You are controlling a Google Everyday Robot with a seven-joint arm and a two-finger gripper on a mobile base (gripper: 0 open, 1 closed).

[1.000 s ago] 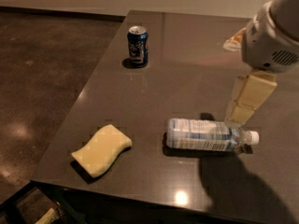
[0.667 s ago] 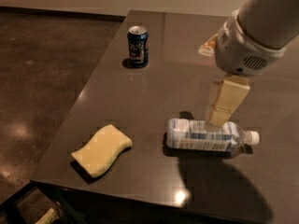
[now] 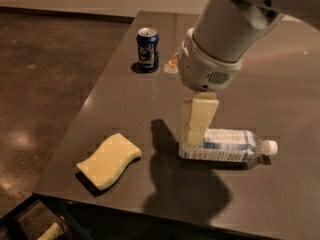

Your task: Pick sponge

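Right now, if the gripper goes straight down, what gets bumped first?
The gripper, above the water bottle, probably hits it first; depth is unclear, maybe the table beside it.

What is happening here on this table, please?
A robot arm is working over a dark table. Its end effector hangs by the left end of a water bottle that lies on its side. The sponge lies untouched near the table's front left corner, well apart from the end effector, so it is not yet picked. A blue can stands upright farther back.
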